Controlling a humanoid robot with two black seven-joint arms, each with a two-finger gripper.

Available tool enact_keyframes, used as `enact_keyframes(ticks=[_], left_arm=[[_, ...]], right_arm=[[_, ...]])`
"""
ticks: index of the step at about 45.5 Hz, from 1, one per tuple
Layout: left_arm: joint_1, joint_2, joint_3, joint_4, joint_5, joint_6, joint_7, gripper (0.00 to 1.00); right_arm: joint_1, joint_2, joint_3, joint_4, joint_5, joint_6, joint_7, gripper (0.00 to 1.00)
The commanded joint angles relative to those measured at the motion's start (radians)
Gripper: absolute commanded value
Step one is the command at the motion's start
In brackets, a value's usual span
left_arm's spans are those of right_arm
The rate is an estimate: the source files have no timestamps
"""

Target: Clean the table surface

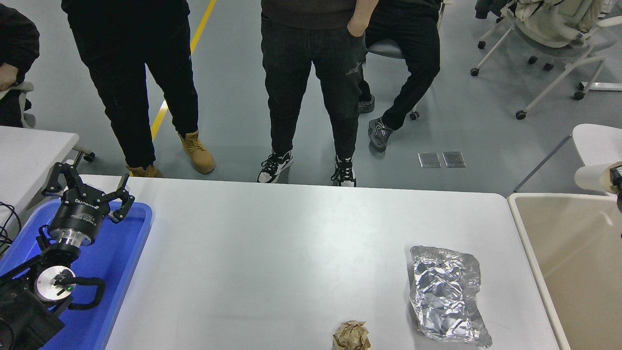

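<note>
The large white table surface fills the middle of the head view. A crumpled sheet of aluminium foil lies on it at the right, and a crumpled brown paper ball sits at the front edge. My right gripper shows only as a black sliver at the right edge. It is shut on the rim of a white paper cup, held on its side in the air above the beige bin. My left gripper is open and parked over the blue tray at the lower left.
The beige bin stands against the table's right end. A smaller white table is at the far left. Several people stand at the far side, feet close to the table edge. Office chairs stand at the top right.
</note>
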Motion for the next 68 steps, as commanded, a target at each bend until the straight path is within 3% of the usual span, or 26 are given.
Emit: enact_keyframes(ticks=[1, 21, 45, 68], left_arm=[[0.0, 0.0, 0.0, 0.0, 0.0, 0.0, 0.0, 1.0], [0.0, 0.0, 0.0, 0.0, 0.0, 0.0, 0.0, 1.0], [0.0, 0.0, 0.0, 0.0, 0.0, 0.0, 0.0, 1.0], [0.0, 0.0, 0.0, 0.0, 0.0, 0.0, 0.0, 1.0]], right_arm=[[-0.039, 0.002, 0.154, 0.002, 0.075, -0.082, -0.015, 0.0], [-0.16, 0.009, 0.266, 0.005, 0.313, -0.085, -0.013, 0.0], [-0.284, 0.045, 0.258, 0.005, 0.311, -0.103, -0.007, 0.0], [-0.309, 0.052, 0.246, 0.008, 0.302, -0.105, -0.005, 0.0]])
